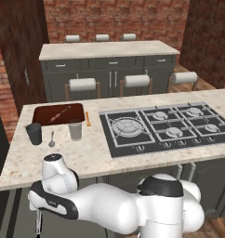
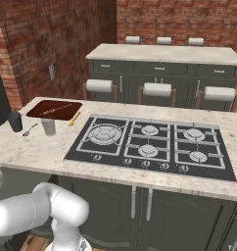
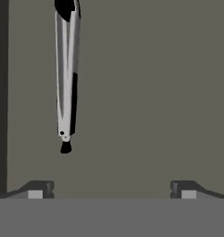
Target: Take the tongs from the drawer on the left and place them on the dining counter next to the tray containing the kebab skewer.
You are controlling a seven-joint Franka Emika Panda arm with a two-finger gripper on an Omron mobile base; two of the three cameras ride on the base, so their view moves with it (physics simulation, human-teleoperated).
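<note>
Jaws are seen wide apart in the hand view, with one dark tip at the lower left and one at the lower right, and nothing is held between them. The gripper point(image 3: 112, 189) is pointed at a flat grey-green floor, which looks like the inside of the drawer point(image 3: 146, 92). The tongs point(image 3: 67, 78) are seen in the upper left of that picture, long and thin, black and silver, lying on the grey floor. They are well apart from both tips and are not touched.

In the left base view, the white arm is bent low at the bottom of the picture, below the edge of the counter point(image 1: 82, 160). The tray point(image 1: 58, 114) is seen at the left end of the counter, with the skewer point(image 1: 61, 114) lying slanted inside it. A thin orange stick point(image 1: 88, 119) is laid just beside the right side of the tray. A dark cup point(image 1: 34, 134), a small spoon point(image 1: 52, 139) and a grey cup point(image 1: 76, 130) are set in a row near the front of the tray. The black hob point(image 1: 168, 128) is set into the right part of the counter
</note>
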